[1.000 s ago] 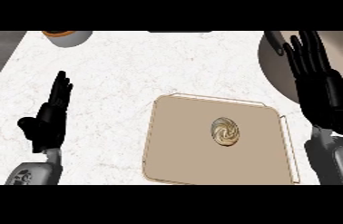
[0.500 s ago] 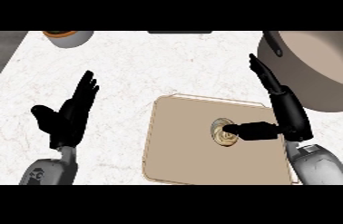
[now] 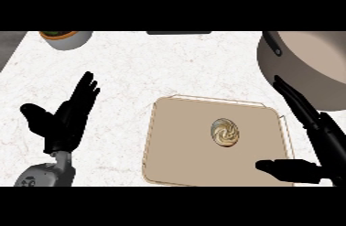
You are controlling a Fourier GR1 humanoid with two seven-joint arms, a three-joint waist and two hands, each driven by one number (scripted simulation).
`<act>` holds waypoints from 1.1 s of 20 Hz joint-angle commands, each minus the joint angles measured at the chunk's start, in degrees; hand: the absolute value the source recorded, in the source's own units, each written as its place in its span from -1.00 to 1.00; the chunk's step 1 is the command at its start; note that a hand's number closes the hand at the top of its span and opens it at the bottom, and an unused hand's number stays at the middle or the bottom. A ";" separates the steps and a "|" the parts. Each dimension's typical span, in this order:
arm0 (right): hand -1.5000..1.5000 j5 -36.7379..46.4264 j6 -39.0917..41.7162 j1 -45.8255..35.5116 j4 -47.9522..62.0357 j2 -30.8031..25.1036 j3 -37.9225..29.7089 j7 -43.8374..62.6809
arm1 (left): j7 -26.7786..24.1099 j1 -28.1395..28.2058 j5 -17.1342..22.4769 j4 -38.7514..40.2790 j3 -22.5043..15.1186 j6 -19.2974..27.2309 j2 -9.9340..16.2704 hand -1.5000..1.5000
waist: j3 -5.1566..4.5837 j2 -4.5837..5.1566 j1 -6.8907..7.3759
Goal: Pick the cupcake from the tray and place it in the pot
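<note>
Beige and rounded at its corners, the tray (image 3: 182,147) is laid on the white speckled counter (image 3: 169,65), and it is taken as the landmark. A swirled cupcake (image 3: 225,131) is seen standing on the tray, near its middle and untouched by either hand. The right hand (image 3: 317,138) is held over the tray's right edge, spread wide: its fingers are stretched along that edge toward the pot (image 3: 310,69), while the thumb is extended across the tray's lower right corner, below the cupcake and apart from it. The large grey pot is placed beyond the tray's upper right corner and is cut off by the view's edge. The left hand (image 3: 67,120) is shown well to the left of the tray, open with its fingers straight and upward, nothing held. A small bowl (image 3: 65,38) is seen far beyond the tray's upper left.
</note>
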 commanded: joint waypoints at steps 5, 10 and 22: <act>-1.00 -3.17 17.49 -1.94 -16.57 -14.62 -3.76 24.90 | 1.52 0.29 1.49 -1.77 1.17 -1.36 0.72 0.00 | -0.07 0.15 0.38; -1.00 -6.40 23.78 -11.18 -17.96 -10.83 1.74 43.53 | 0.49 -1.33 -0.93 -0.20 -0.46 -0.64 -0.91 0.00 | -0.03 0.55 1.79; -1.00 -7.51 31.07 -18.79 -9.74 -0.73 7.38 58.18 | 4.90 -1.99 -0.53 -2.58 1.45 -1.90 -0.68 0.00 | 0.11 0.47 1.48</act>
